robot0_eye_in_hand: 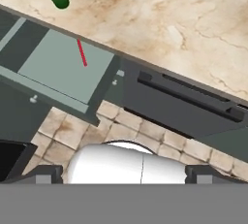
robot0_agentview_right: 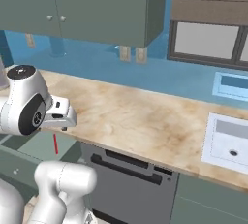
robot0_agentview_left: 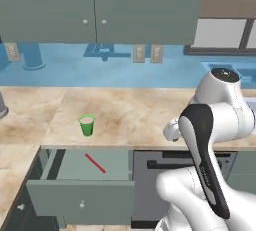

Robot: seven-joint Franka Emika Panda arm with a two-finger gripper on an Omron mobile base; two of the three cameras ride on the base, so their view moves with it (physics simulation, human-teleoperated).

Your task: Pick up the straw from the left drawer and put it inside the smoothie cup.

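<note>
Marble counter bears the smoothie cup above the open left drawer holding the straw; jaws spread

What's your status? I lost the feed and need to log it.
Gripper open, empty, well back from the left drawer. Drawer open, straw lying flat inside, untouched. Smoothie cup upright on the counter behind it. Nothing blocking the straw.

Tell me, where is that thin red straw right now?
The straw lies flat on the floor of the open left drawer, seen at the lower left of the left base view, just below the counter edge where the green smoothie cup stands.
</note>
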